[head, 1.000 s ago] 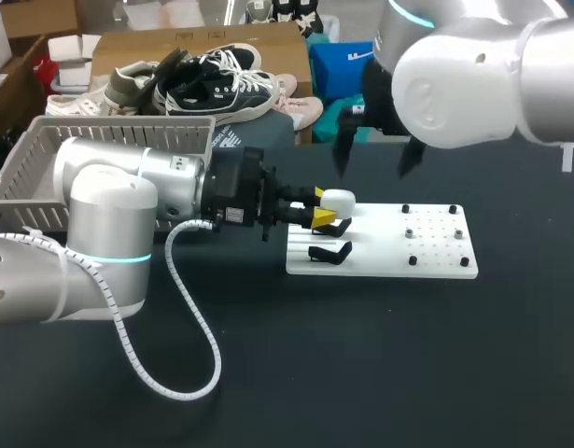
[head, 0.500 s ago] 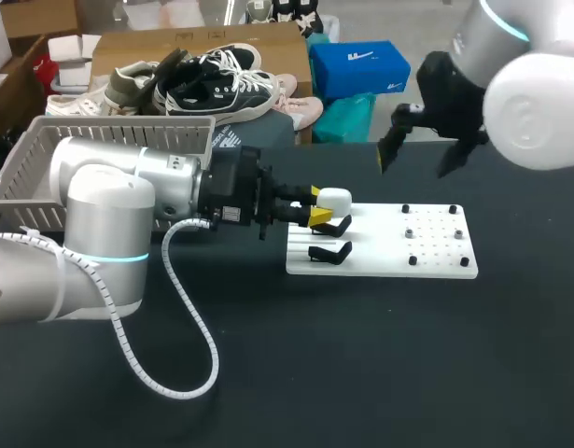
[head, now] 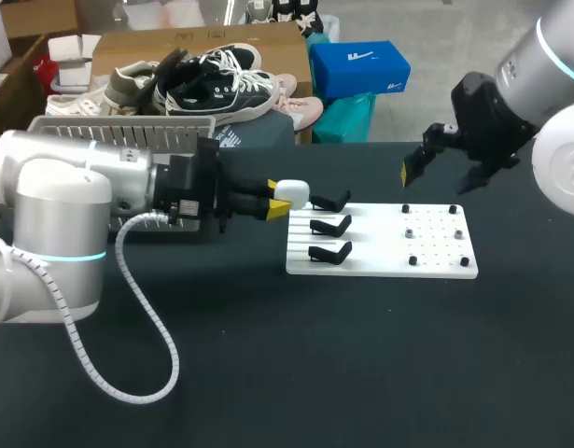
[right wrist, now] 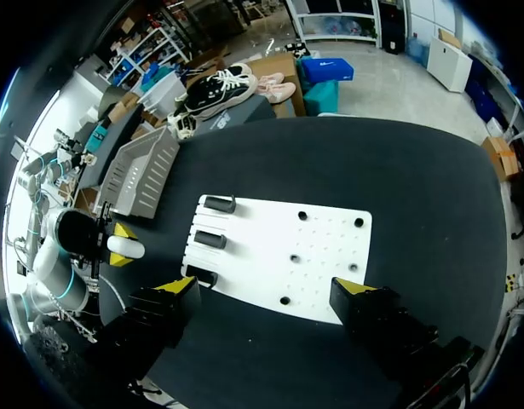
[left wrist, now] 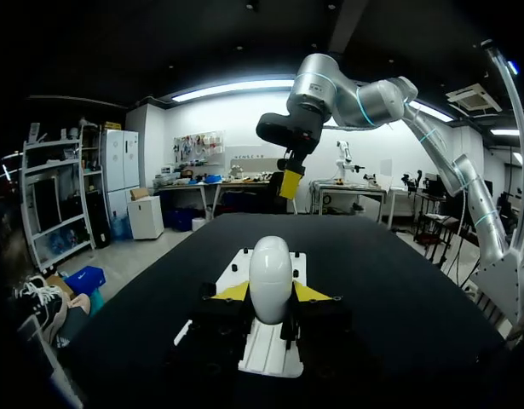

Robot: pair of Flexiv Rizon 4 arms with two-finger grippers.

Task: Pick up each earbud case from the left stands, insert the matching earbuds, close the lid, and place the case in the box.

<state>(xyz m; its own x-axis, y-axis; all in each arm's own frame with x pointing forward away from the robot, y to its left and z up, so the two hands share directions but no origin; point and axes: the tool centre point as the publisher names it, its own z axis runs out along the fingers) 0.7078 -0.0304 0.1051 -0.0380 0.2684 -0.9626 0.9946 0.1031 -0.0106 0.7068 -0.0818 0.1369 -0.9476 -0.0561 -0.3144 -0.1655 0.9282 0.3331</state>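
**Head view:** Since the earlier frames the left arm has drawn back to the left. Its left gripper [head: 278, 199] has carried the white oval earbud case [head: 293, 194] off the top one of three black stands [head: 331, 225], and the case is now just past the left edge of the white perforated board [head: 436, 252]. The right arm has swung further right, and its right gripper [head: 440, 175] hangs above the black table [head: 361, 373] behind the board. The left forearm lies level in front of the grey slatted basket [head: 128, 133].

**Left wrist view:** Both yellow tips press the case [left wrist: 271, 274] from either side, so the left gripper [left wrist: 271, 295] has it clamped. The case's long axis runs out along the fingers, rounded end toward the board [left wrist: 267, 348].

**Right wrist view:** The right gripper [right wrist: 270, 291] is spread wide with nothing between its fingers and looks down on the board [right wrist: 330, 256]. The held case [right wrist: 127, 247] is beside the board's stand end and points toward it.
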